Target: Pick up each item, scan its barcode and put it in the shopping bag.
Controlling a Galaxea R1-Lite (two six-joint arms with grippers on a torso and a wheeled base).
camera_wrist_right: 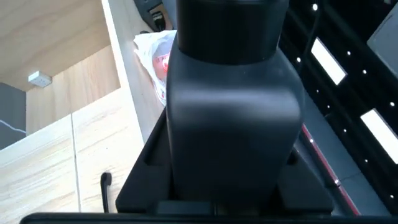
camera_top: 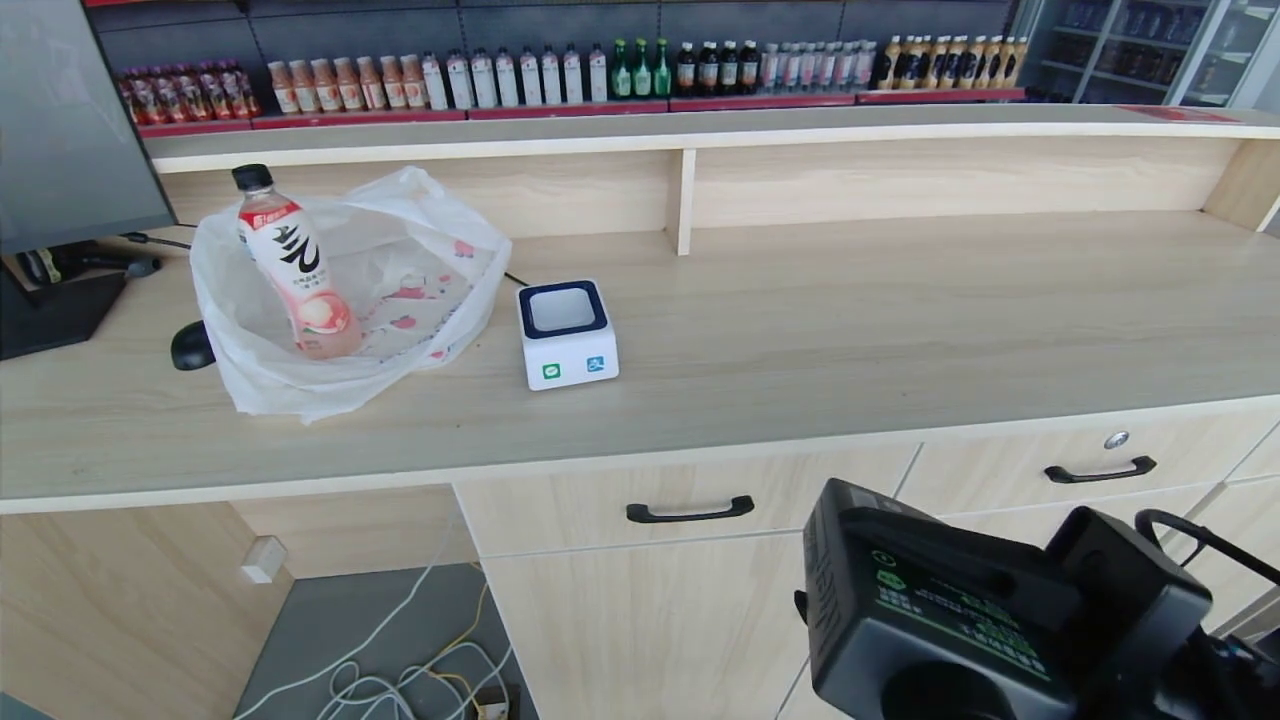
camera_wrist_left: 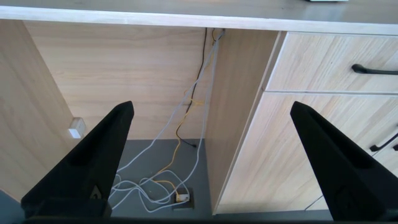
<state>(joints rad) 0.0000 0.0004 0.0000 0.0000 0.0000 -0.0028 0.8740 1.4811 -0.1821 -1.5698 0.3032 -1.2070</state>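
Left gripper (camera_wrist_left: 209, 107) hangs wide open, gripping nothing, in front of the counter and above the level of its top. On the counter, the bottle (camera_top: 297, 270) stands tilted inside the shopping bag (camera_top: 262, 385), just left of the scanner and well apart from that gripper.

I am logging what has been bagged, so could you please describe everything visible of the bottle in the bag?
The bottle looks like clear plastic holding pale pink drink, with a black cap and a white label bearing a red band, black lettering and a peach picture. It stands tilted, cap leaning left, inside the translucent shopping bag at the left end of the wooden counter, bag film around its base.
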